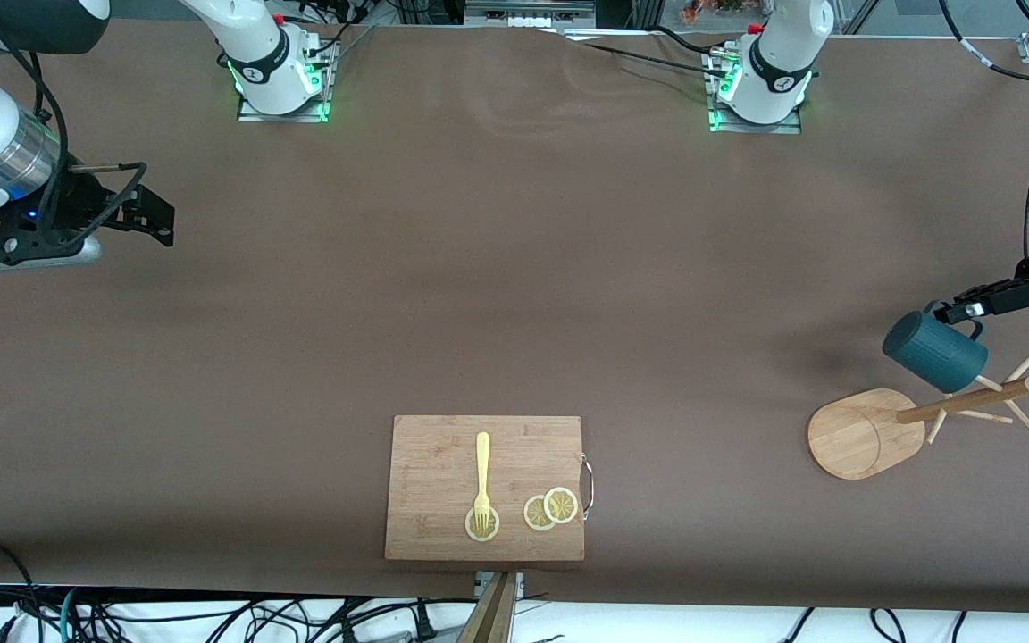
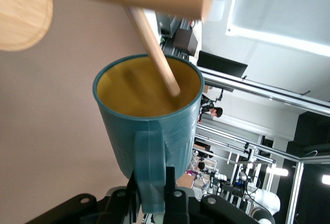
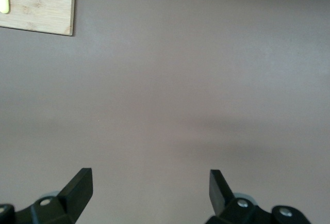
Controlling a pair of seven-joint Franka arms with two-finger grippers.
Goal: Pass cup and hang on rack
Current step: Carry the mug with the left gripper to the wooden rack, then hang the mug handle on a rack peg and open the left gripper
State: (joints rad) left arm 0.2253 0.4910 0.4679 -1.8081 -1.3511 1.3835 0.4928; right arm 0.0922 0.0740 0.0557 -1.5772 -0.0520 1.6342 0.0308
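Brown matte cloth (image 1: 497, 268) across the whole table, faintly rippled near the bases; cables along the edge nearest the front camera, metal framing and a bright screen in the room seen from the left wrist.

Toward the left arm's end, light wooden rack (image 1: 863, 433) with rounded flat base, darker post and thin angled pegs. Over it, ribbed dark teal cup (image 1: 934, 350), yellowish-tan inside, tilted, one peg reaching into its mouth in the left wrist view. Left gripper (image 1: 970, 311) clamped on the cup's handle.

Right gripper (image 1: 153, 214) waiting over bare cloth at the right arm's end, fingers spread wide, holding nothing.

Rectangular bamboo cutting board (image 1: 443, 464) close to the front camera, metal handle at one end. On it, pale yellow fork (image 1: 482, 473) and three lemon slices (image 1: 550, 509).
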